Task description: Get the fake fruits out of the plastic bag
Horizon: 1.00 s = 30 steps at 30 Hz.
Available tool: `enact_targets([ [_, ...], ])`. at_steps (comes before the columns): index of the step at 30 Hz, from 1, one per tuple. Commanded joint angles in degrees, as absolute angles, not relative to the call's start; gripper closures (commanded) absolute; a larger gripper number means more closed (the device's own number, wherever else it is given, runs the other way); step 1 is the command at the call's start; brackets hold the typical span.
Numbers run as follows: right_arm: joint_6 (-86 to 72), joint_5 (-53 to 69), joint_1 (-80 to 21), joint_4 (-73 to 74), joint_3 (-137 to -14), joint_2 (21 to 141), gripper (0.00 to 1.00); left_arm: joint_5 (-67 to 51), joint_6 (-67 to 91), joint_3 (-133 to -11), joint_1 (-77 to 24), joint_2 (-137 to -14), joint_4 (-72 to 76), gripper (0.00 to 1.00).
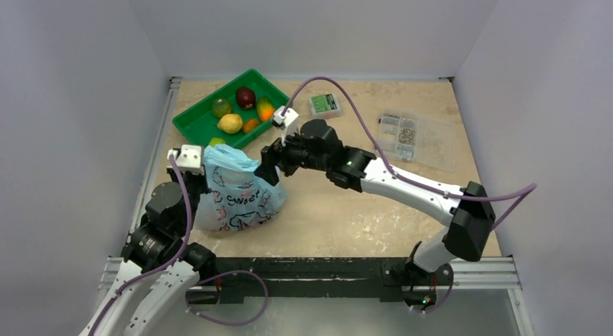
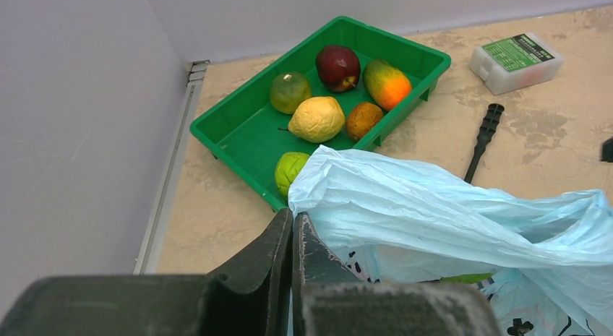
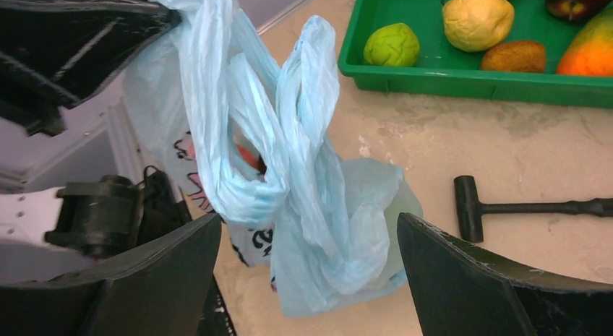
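The light-blue plastic bag (image 1: 238, 199) sits at about 8 o'clock on the table in the top view. Its twisted handle is pinched in the clamped-shut left gripper (image 2: 293, 220). The right gripper (image 3: 309, 231) stands at the bag's 3 o'clock side with its jaws spread wide. The bag's gathered folds hang between the jaws, and neither jaw presses them. A bit of something red shows through the bag's mouth and a green sliver shows lower down; what else it holds cannot be told.

The green tray (image 2: 242, 134), at 11 o'clock, holds six fake fruits:
- a green round fruit (image 2: 290, 92)
- a dark red fruit (image 2: 337, 67)
- an orange-and-green mango (image 2: 387, 84)
- a yellow lemon (image 2: 316, 118)
- a brown-orange fruit (image 2: 363, 120)
- a lime-green fruit (image 2: 290, 171), in the corner nearest the bag

A small green-labelled box (image 1: 325, 105) lies at 12 o'clock. A clear compartment box (image 1: 418, 137) of small parts lies at 2 o'clock.
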State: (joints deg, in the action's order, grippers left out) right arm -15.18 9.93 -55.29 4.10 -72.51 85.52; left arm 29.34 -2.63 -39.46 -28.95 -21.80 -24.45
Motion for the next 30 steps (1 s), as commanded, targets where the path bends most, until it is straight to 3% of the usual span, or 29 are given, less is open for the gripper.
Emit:
enact_targets([
  [1,-10.16,0.38,-59.35,6.59,-79.28,90.44,0.06,30.06,-3.34,-40.74,-28.9,-22.24,-21.53,1.0],
  [5,-8.92,-11.9,-62.76,8.56,-82.85,94.31,0.08,31.24,-3.18,-40.65,-28.91,-21.97,-21.49,1.0],
  [9,-12.5,-18.78,-62.97,10.42,-85.65,98.11,0.23,32.85,-3.16,-40.37,-28.92,-21.33,-21.25,1.0],
  [11,-14.5,-20.29,-62.94,8.46,-84.22,98.03,0.36,33.61,-3.03,-40.26,-28.91,-21.05,-21.18,1.0],
  [15,-18.41,-16.9,-62.66,1.0,-77.06,93.03,0.72,35.31,-2.38,-39.99,-28.9,-20.83,-21.29,1.0],
  [19,-22.62,-5.82,-60.3,-8.71,-70.5,88.18,0.97,38.3,-0.67,-40.58,-28.92,-20.75,-22.79,1.0],
  [23,-27.68,7.35,-55.03,-12.74,-68.15,87.58,1.0,40.18,11.66,-45.57,-28.91,-20.81,-35.96,1.0],
  [24,-28.97,11.33,-53.81,-14.3,-67.37,87.73,1.0,39.78,16.74,-47.05,-28.88,-20.97,-40.59,0.95],
  [25,-29.79,14.08,-52.85,-15.14,-67.01,88.04,1.0,38.31,19.06,-49.02,-28.88,-21.29,-45.9,0.82],
  [26,-30.39,16.08,-52.39,-15.38,-66.96,88.37,1.0,36.97,24.17,-50.88,-28.89,-21.49,-51.02,0.56],
  [27,-30.48,17.48,-52.23,-15.44,-66.97,88.61,1.0,35.58,28.43,-52.48,-28.91,-21.59,-55.78,0.43],
  [28,-30.31,18.5,-52.17,-15.46,-67.03,88.74,1.0,34.1,32.35,-54.11,-28.92,-21.55,-60.37,0.32],
  [30,-30.93,19.93,-52.21,-16.23,-66.51,88.73,1.0,29.92,38.38,-57.2,-28.87,-21.01,-67.24,0.24],
])
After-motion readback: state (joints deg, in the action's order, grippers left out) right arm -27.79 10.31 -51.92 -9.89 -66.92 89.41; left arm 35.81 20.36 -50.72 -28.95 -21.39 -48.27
